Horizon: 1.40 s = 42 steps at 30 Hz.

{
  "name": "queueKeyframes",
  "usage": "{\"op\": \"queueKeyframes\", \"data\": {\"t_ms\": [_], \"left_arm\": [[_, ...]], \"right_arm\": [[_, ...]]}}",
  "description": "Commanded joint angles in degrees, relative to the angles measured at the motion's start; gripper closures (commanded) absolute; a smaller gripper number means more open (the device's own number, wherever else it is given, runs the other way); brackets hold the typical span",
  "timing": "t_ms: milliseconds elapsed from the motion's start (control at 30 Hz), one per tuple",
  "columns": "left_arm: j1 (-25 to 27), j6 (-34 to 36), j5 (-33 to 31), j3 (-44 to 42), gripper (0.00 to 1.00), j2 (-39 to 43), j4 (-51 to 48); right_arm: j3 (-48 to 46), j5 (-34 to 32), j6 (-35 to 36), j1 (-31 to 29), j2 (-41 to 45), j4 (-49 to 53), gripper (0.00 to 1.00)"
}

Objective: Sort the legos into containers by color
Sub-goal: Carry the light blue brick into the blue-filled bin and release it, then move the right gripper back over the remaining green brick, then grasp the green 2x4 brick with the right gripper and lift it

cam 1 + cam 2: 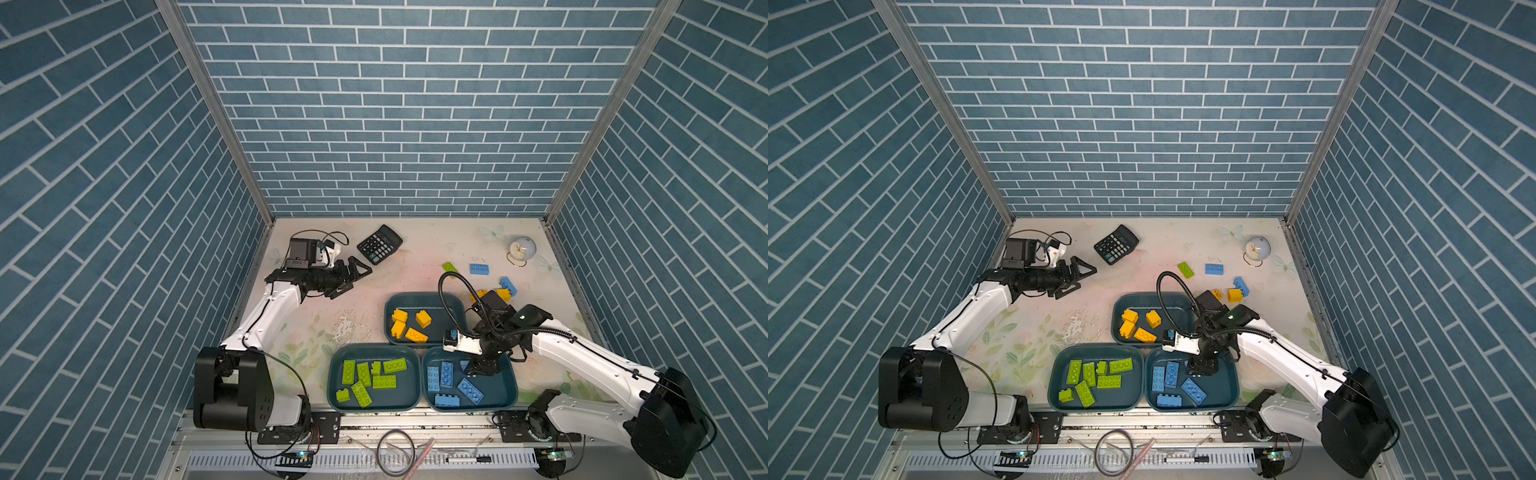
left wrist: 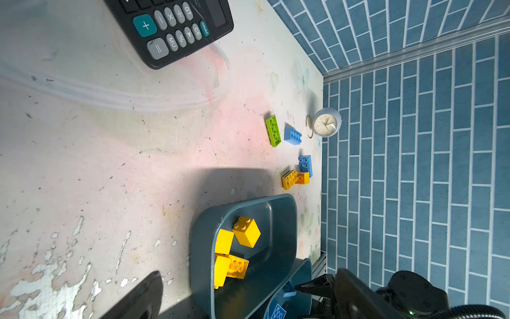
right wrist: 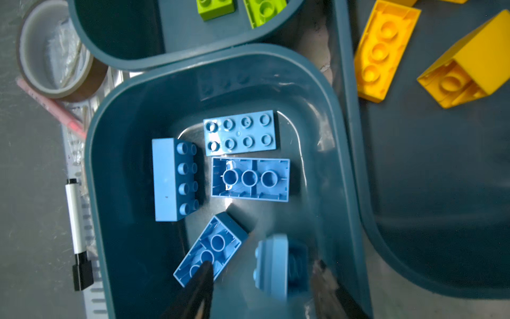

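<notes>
Left gripper (image 1: 360, 277): hovers over bare table at the far left, jaws spread wide, nothing between them. Black calculator (image 1: 379, 244) lies just beyond it, toward the back wall.

Front-left container (image 1: 399, 395): seven lime green legos (image 1: 364, 373) inside, lying flat or tilted.

Rear container (image 1: 415, 300): stands behind the two front ones and holds four yellow-orange legos (image 1: 416, 335).

Front-right container (image 1: 496, 395): touches the front-left one along its side. Four light blue legos (image 3: 249, 179) rest on its floor, two of them studs-down.

Right gripper (image 3: 263, 265): pointed down into the front-right container. Jaws are parted, with a fifth light blue lego (image 3: 276, 259), blurred, between the fingers (image 3: 202, 279) and a gap visible on either side, so it is released, not clamped.

Unsorted on the table behind the right arm: one lime lego (image 1: 450, 268), two light blue loose legos (image 1: 480, 269) and two yellow loose legos (image 2: 289, 179) with a gap between them. A small round clock (image 1: 521, 248) stands near the back right corner
</notes>
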State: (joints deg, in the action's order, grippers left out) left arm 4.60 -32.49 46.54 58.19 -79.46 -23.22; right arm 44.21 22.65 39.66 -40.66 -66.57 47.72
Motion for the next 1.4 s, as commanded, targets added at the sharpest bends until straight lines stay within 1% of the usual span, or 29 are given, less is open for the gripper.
{"op": "queueKeyframes", "data": {"t_ms": [0, 67, 167, 300, 367, 467, 533, 567, 700, 867, 967, 1067, 1167, 1233, 1367], "left_arm": [[-0.4, 0.7, 0.6, -0.8, 0.01, 1.6, 0.2], [-0.4, 0.8, 0.7, -1.0, 0.01, 2.0, 0.0], [-0.4, 1.2, 0.6, -1.1, 0.01, 2.5, -0.4], [-0.4, 1.2, 0.3, -1.5, 0.01, 3.3, -0.5], [-0.4, 1.1, 0.1, -1.7, 0.01, 3.6, -0.4], [-0.4, 0.9, 0.1, -1.9, 0.01, 3.5, -0.1], [-0.4, 0.8, 0.1, -1.8, 0.01, 3.3, 0.2], [-0.4, 0.6, 0.0, -1.8, 0.01, 3.2, 0.4], [-0.4, 0.7, 0.0, -1.3, 0.01, 2.7, 0.5], [-0.4, 0.6, -0.1, -1.2, 0.01, 1.9, 0.8], [-0.4, 0.7, 0.1, -1.1, 0.01, 1.4, 1.0], [-0.4, 0.8, 0.1, -1.2, 0.01, 1.1, 1.0], [-0.4, 0.9, 0.3, -1.1, 0.01, 0.7, 1.0], [-0.4, 1.3, 0.4, -0.8, 0.01, 0.6, 0.7], [-0.4, 1.7, 0.4, -0.6, 0.01, 0.4, 0.5]], "right_arm": [[2.6, -0.3, -3.6, 1.4, 1.7, -3.3, 0.37], [4.7, 1.1, -6.0, 4.8, 1.8, -4.1, 0.36], [8.7, 2.6, -8.9, 11.8, -0.2, -5.5, 0.36], [13.3, -0.1, -12.8, 17.3, -6.2, -10.3, 0.35], [15.9, -3.4, -17.2, 18.8, -10.6, -13.7, 0.35], [21.5, -5.0, -24.2, 20.3, -18.8, -16.7, 0.34], [24.4, -4.6, -27.8, 20.5, -23.8, -18.8, 0.34], [25.5, -5.6, -30.2, 20.5, -26.2, -20.6, 0.34], [31.3, -9.7, -35.4, 20.5, -35.5, -22.0, 0.33], [36.3, -13.3, -37.8, 20.3, -44.1, -23.0, 0.30], [38.5, -15.5, -36.9, 19.7, -47.6, -23.9, 0.30], [42.0, -17.1, -35.1, 19.2, -51.3, -22.5, 0.30], [45.1, -17.3, -34.3, 19.0, -53.9, -21.7, 0.32], [47.6, -19.2, -33.4, 18.8, -55.8, -19.8, 0.35], [49.9, -19.6, -33.0, 18.6, -57.9, -18.4, 0.42]]}}
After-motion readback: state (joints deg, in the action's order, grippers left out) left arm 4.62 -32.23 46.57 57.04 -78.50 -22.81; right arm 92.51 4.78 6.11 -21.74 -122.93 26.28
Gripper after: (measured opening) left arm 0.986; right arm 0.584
